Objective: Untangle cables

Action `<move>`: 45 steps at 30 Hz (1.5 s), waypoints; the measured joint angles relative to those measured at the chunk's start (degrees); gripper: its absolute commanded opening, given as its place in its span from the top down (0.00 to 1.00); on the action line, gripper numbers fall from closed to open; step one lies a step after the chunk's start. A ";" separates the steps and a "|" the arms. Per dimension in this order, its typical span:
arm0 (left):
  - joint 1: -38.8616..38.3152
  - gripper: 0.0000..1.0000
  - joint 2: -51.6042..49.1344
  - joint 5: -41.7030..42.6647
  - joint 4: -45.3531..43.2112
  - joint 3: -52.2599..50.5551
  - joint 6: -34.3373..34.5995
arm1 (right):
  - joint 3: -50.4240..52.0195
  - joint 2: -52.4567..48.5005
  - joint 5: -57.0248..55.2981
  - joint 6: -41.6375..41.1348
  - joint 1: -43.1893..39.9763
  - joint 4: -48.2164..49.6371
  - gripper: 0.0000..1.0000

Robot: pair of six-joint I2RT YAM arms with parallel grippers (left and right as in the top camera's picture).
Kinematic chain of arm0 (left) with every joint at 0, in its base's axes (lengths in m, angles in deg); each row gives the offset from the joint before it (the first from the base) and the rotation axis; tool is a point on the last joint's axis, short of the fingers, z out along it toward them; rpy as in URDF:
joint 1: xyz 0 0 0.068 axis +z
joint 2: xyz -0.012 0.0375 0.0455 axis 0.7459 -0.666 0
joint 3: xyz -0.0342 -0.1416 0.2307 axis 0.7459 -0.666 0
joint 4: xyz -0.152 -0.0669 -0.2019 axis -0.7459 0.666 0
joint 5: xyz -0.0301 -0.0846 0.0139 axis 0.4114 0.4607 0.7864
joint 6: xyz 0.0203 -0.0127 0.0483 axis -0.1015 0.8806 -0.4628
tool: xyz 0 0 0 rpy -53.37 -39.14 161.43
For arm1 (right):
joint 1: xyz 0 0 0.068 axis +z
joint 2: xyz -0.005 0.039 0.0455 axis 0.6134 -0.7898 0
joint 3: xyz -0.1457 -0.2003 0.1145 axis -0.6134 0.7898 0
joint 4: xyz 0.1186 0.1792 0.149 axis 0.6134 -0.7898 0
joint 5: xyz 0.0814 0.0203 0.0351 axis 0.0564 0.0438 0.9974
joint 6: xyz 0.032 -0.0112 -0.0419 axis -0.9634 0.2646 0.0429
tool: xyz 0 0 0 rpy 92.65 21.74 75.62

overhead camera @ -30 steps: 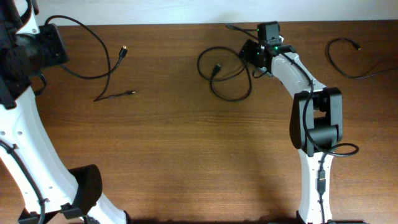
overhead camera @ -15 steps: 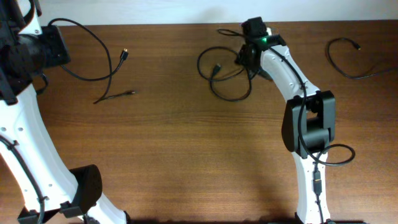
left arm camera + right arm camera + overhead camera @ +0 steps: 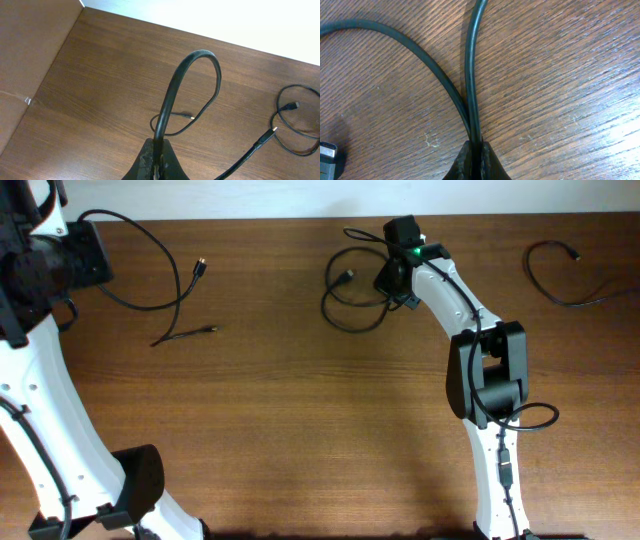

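Several thin black cables lie on the brown table [image 3: 300,410]. My left gripper [image 3: 157,162] is shut on one cable [image 3: 200,53], which arches up from the jaws and trails off to a small plug [image 3: 267,137]. From overhead this cable [image 3: 160,242] runs along the far left. My right gripper [image 3: 390,280] sits at the right side of a tangle of loops [image 3: 345,310] at the back middle. In the right wrist view the right gripper [image 3: 476,150] is shut on a cable strand [image 3: 469,65], and a second strand [image 3: 415,47] runs into the same spot.
A separate looped cable [image 3: 555,285] lies at the back right. A short cable end with a plug [image 3: 185,333] rests left of the middle. A connector plug [image 3: 327,150] shows at the lower left of the right wrist view. The table's back edge [image 3: 250,220] is close behind the loops.
The right arm has moved a little left and toward the front at the tangle, and its gripper has gone from open to shut on a strand. The loops have shifted slightly back. The left arm is unmoved.
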 measured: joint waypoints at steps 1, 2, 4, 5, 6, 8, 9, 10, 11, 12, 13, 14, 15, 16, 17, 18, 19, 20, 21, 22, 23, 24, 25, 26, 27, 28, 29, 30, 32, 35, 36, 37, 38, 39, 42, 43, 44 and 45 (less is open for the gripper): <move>0.00 1.00 0.00 0.02 -0.02 0.00 0.00 | 0.00 0.00 -0.07 -0.02 0.00 -0.02 0.96; 0.00 1.00 0.00 0.02 -0.02 0.00 0.00 | 0.00 0.00 -0.22 -0.02 0.00 -0.02 0.96; 0.00 1.00 0.00 0.02 -0.02 0.00 0.00 | -0.72 0.00 -2.25 0.15 -0.07 -2.01 0.96; 0.00 1.00 0.00 0.00 0.00 0.00 -0.02 | -1.77 0.24 -3.80 2.05 -0.37 -5.14 0.96; 0.00 1.00 0.00 0.02 0.00 0.00 0.00 | -3.32 1.05 -4.83 4.15 -1.25 -6.99 0.96; 0.00 1.00 0.00 0.00 -0.02 0.00 -0.02 | -9.66 8.72 -5.97 6.49 -3.28 -12.85 0.96; 0.00 1.00 0.00 0.00 -0.04 0.00 0.00 | -12.07 12.39 -6.32 6.71 -3.76 -16.28 0.96; 0.00 1.00 0.00 0.02 -0.04 -0.02 0.00 | -14.14 16.81 -9.20 6.51 -4.15 -20.76 0.97; 0.00 1.00 0.00 0.02 -0.02 -0.02 0.00 | -14.25 18.27 -11.76 5.70 -4.52 -24.28 0.96; 0.00 1.00 0.00 0.17 0.00 -0.04 -0.02 | -14.62 18.29 -14.27 3.23 -5.60 -30.99 0.96; 0.00 1.00 0.02 0.17 -0.07 -0.02 -0.02 | -14.71 18.01 -15.58 -0.48 -7.08 -36.46 0.96; 0.00 1.00 0.00 0.22 -0.17 -0.07 -0.02 | -14.12 17.84 -17.09 -9.11 -11.43 -45.51 0.96; 0.00 1.00 0.00 0.24 0.00 -0.09 -0.02 | -14.08 17.86 -18.10 -15.34 -15.80 -50.05 0.96; 0.00 1.00 0.00 0.24 -0.02 -0.09 -0.02 | -14.05 17.84 -18.14 -17.68 -18.58 -50.90 0.96; 0.00 1.00 0.00 0.24 -0.02 -0.09 -0.02 | -14.05 17.81 -18.60 -19.74 -22.51 -51.01 0.96; 0.00 1.00 0.00 0.24 -0.02 -0.09 -0.02 | -14.05 17.81 -19.06 -20.87 -25.99 -50.99 0.96; 0.00 1.00 0.00 0.24 -0.02 -0.09 -0.02 | -14.05 17.81 -19.10 -22.51 -30.91 -51.01 0.96; 0.00 1.00 0.00 0.24 -0.04 -0.09 -0.02 | -14.05 17.81 -19.17 -23.69 -34.03 -50.99 0.96; 0.00 1.00 0.00 0.37 0.00 -0.09 -0.04 | -14.08 17.81 -19.12 -26.88 -45.16 -50.80 0.96; -0.02 1.00 0.00 0.39 -0.02 -0.09 -0.07 | -14.03 17.79 -19.12 -28.26 -49.07 -50.53 0.96; 0.00 1.00 0.00 0.37 -0.02 -0.09 -0.20 | -14.01 17.79 -19.06 -29.81 -55.39 -48.59 0.97; 0.00 1.00 0.00 0.37 -0.04 -0.09 -0.26 | -14.01 17.79 -19.15 -30.21 -59.58 -47.17 0.97; 0.00 1.00 0.00 0.39 -0.04 -0.09 -0.28 | -13.97 17.79 -18.88 -29.53 -64.52 -42.62 0.96; 0.00 1.00 0.00 0.39 0.00 -0.09 -0.33 | -14.03 17.79 -18.71 -27.15 -66.53 -38.05 0.96; 0.00 1.00 0.00 0.39 0.07 -0.09 -0.44 | -14.03 17.79 -18.62 -21.94 -67.43 -30.47 0.96; 0.00 1.00 0.00 0.39 -0.02 -0.09 -0.46 | -14.10 17.79 -18.03 -16.48 -67.08 -24.87 0.97; 0.00 1.00 0.00 0.39 -0.04 -0.09 -0.46 | -14.10 17.79 -16.68 -10.62 -66.12 -20.35 0.97; -0.02 1.00 0.00 0.39 0.11 -0.09 -0.46 | -14.05 17.75 -14.56 -3.15 -64.65 -15.04 0.96; -0.04 1.00 0.00 0.39 0.02 -0.09 -0.46 | -14.10 17.75 -10.12 17.14 -57.92 -10.88 0.97; -0.04 1.00 0.00 0.39 -0.04 -0.09 -0.46 | -10.47 17.62 -8.83 23.26 -52.85 -11.52 0.96; -0.04 1.00 0.00 0.39 0.00 -0.09 -0.44 | 0.24 16.72 -8.35 21.49 -51.41 -8.28 0.96; -0.04 1.00 0.00 0.42 -0.02 -0.09 -0.46 | 3.54 15.72 -8.11 20.72 -51.28 -8.61 0.97; -0.04 1.00 0.00 0.39 -0.04 -0.09 -0.46 | 9.79 15.37 -7.26 19.85 -51.34 -4.31 0.96; -0.04 1.00 0.00 0.39 0.00 -0.09 -0.46 | 16.44 14.86 -6.10 19.32 -51.49 -3.63 0.96; -0.04 1.00 0.00 0.81 -0.02 -0.09 -0.46 | 24.48 14.91 -0.20 18.58 -51.25 -0.83 0.35; -0.04 1.00 0.00 1.42 0.00 -0.09 -0.46 | 25.62 15.47 0.87 18.93 -50.93 0.20 0.25; -0.04 1.00 0.00 1.75 -0.02 -0.09 -0.46 | 25.75 15.61 1.99 19.96 -50.47 0.17 0.18; -0.04 1.00 0.00 1.90 -0.02 -0.09 -0.46 | 25.73 15.82 3.52 21.90 -49.99 0.15 0.13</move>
